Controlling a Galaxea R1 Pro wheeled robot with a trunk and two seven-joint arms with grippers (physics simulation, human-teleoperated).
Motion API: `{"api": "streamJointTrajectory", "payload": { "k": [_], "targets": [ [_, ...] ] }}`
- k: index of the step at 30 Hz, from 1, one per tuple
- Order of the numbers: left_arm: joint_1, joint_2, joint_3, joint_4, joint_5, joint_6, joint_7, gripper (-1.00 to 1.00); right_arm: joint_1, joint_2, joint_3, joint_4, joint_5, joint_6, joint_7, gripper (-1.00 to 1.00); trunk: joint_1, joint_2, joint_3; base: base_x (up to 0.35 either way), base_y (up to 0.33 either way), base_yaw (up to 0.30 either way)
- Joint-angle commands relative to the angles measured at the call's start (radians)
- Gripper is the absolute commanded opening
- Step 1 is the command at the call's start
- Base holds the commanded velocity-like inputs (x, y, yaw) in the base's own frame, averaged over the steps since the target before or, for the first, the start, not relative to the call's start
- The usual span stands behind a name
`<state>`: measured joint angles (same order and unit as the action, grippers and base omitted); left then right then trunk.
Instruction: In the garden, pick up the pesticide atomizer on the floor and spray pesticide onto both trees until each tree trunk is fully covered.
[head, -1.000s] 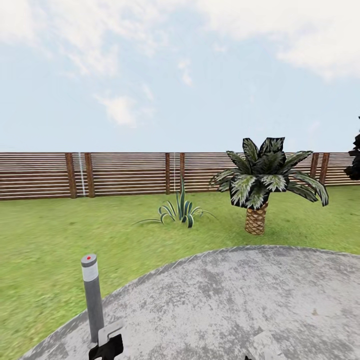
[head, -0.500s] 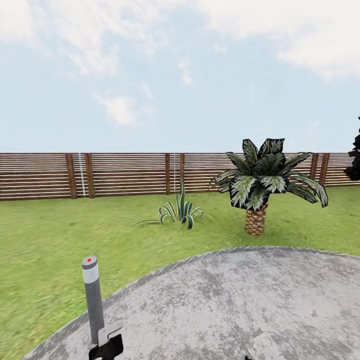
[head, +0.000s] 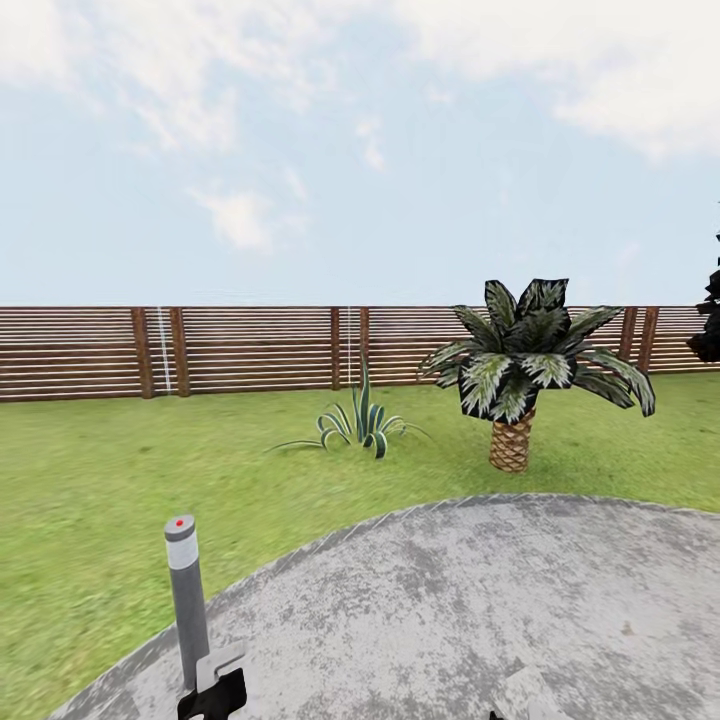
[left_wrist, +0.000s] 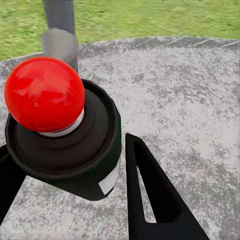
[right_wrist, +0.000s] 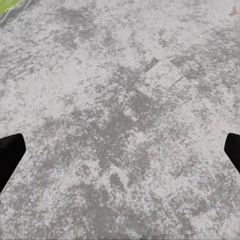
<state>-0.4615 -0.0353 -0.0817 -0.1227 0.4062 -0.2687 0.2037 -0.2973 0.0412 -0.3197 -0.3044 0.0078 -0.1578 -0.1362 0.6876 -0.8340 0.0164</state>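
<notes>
The left end effector (left_wrist: 70, 200) gripped a black can with a red ball top (left_wrist: 45, 95); beyond it stood the grey bollard (head: 187, 600). The right end effector (right_wrist: 120, 150) hung wide open above grey pavement (right_wrist: 125, 100).

Flat, even daylight under a pale cloudy sky (head: 360, 140), no cast shadows, soft blurry grass (head: 90, 520), white glare on the red ball (left_wrist: 44, 95), coarse grainy paving (right_wrist: 120, 125)
</notes>
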Motion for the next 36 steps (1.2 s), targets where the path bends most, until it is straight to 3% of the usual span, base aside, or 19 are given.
{"api": "streamJointTrajectory", "payload": {
  "k": [1, 36],
  "targets": [
    [0.0, 0.0, -0.009, 0.001, 0.006, -0.003, 0.005, -1.0, 0.0, 0.001, -0.002, 0.001, 0.001, -0.003, -0.002, 1.0, -0.004, 0.007, 0.003, 0.0, 0.0, 0.0],
    [-0.001, 0.0, -0.009, 0.0, 0.006, -0.003, 0.005, -1.0, 0.0, 0.0, -0.002, 0.001, 0.0, -0.003, -0.002, 1.0, -0.138, 0.252, 0.113, 0.0, 0.0, 0.0]
  ]
}}
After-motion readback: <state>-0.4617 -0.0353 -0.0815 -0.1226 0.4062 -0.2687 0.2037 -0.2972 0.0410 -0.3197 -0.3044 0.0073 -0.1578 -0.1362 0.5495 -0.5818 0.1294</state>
